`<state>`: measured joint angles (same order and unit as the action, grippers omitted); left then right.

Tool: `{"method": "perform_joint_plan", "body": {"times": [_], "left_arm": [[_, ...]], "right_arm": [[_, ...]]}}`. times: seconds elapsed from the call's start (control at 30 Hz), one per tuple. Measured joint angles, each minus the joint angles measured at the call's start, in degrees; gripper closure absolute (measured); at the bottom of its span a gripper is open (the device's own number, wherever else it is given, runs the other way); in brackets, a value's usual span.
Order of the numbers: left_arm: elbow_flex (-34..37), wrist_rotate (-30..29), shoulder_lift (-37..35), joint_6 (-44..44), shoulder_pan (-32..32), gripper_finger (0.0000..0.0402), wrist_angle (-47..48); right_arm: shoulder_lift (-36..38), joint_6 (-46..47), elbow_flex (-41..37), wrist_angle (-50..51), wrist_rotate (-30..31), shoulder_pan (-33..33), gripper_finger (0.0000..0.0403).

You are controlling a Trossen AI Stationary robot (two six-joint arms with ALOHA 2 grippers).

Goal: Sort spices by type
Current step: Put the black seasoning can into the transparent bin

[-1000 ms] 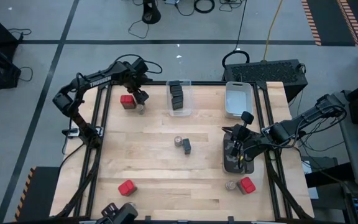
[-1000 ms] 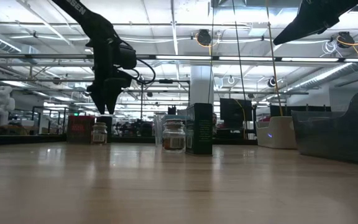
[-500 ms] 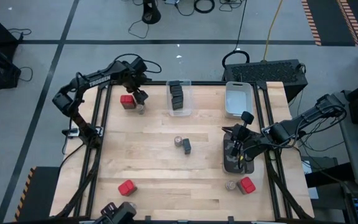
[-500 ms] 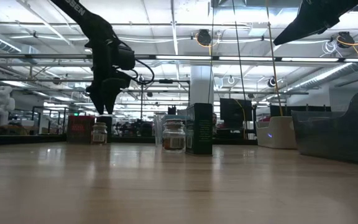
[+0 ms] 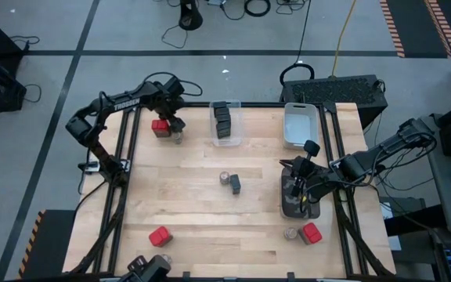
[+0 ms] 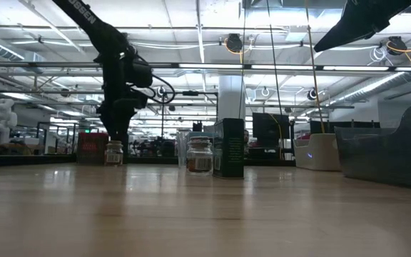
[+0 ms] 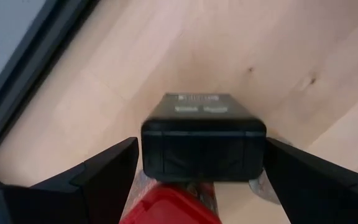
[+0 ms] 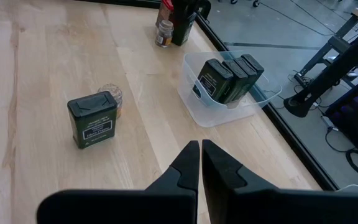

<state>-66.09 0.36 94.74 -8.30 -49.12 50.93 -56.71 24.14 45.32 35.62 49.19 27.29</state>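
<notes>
One small shift: the left gripper (image 5: pixel 171 124) has slid from above the jar (image 5: pixel 178 138) toward the red tin (image 5: pixel 160 128) and dropped lower, both sitting well left of the clear bin (image 5: pixel 238 139). Its jaws are wide open, and in the wrist view they straddle a dark tin beside the red one without touching it, so nothing is held yet. We'd guess the dark tin is the next pick, not the jar.

The right gripper (image 8: pixel 199 155) hasn't budged: jaws closed and empty, parked to the right of the clear bin and nearer the desk's front.

Four dark tins (image 5: pixel 223 121) are already in the clear bin. Plenty is left loose in front of it: a dark tin (image 5: pixel 235 185), more jars and red tins.
</notes>
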Motion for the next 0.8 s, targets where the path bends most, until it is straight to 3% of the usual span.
{"method": "perform_joint_plan", "body": {"times": [0.8], "left_arm": [[-0.4,0.5,0.0,3.5,0.0,0.0061,-0.9]], "right_arm": [[0.0,0.0,0.0,0.0,0.0,0.0,0.0403]]}}
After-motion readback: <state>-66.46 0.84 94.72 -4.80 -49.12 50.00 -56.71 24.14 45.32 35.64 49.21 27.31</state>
